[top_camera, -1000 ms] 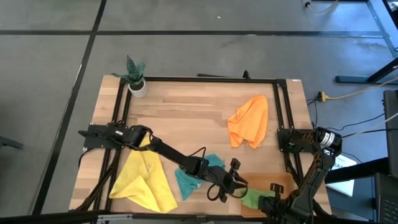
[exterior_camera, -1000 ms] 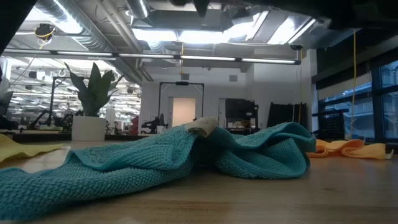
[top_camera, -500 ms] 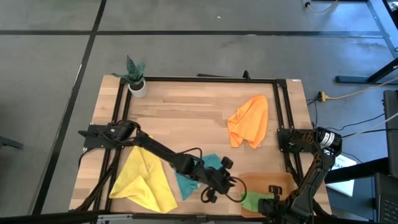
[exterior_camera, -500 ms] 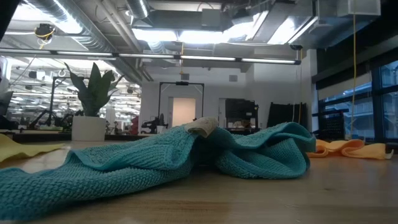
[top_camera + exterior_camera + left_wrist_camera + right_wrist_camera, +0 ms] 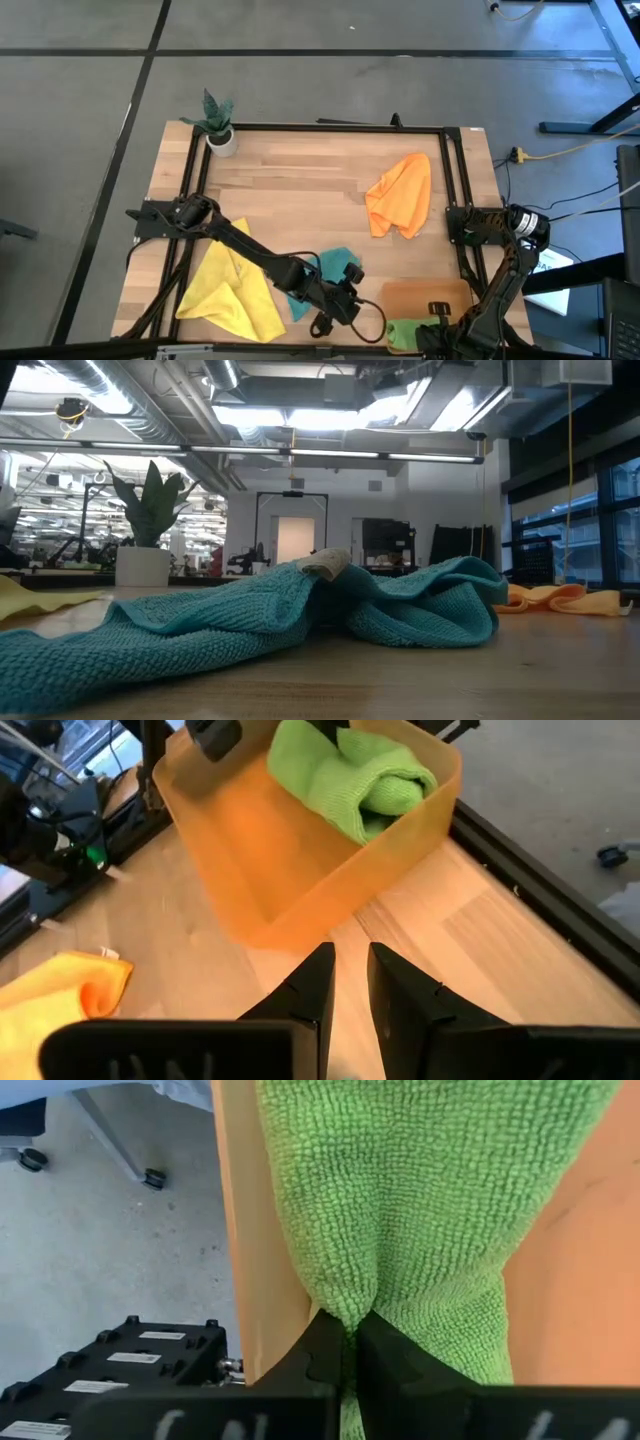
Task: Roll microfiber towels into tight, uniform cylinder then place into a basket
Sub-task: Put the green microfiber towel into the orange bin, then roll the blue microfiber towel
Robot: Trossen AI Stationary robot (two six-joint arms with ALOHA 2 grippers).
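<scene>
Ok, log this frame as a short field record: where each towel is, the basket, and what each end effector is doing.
green towel: in the basket, pinched by the right end effector
basket: near table edge, right side
teal towel: crumpled, left of the basket
yellow towel: spread, near left
orange towel: loose, far right
left end effector: narrow gap, holding nothing, just short of the basket
plant pot: far left corner

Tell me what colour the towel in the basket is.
Green. The towel in the basket shows best in the left wrist view.
</scene>
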